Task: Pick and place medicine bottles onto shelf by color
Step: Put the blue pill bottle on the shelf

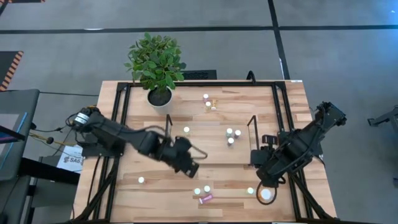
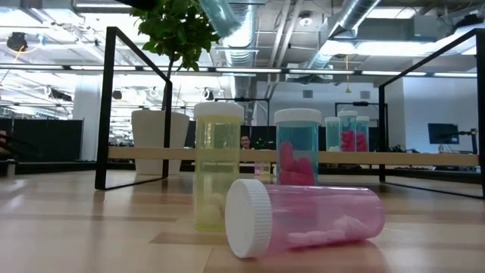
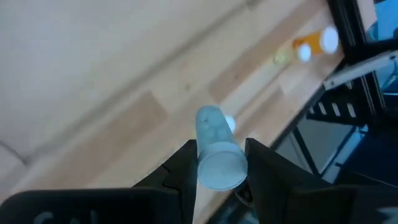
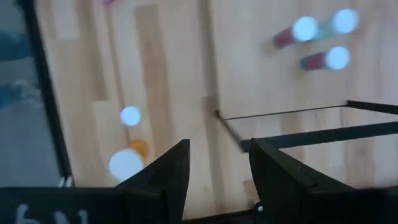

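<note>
**Left tool holds a teal bottle over the desk's middle**

A teal bottle with a white cap sits clamped between the left tool's fingers; from above the arm hides it entirely. Three bottles stand on the shelf near its right wire frame, one more toward the left, two at the desk's far edge. Near the front edge a pink bottle lies tipped beside upright ones. The right tool, jaws apart and empty, hangs by the shelf's right wire frame, to one side of a wide white-capped bottle whose label is unreadable.
</note>
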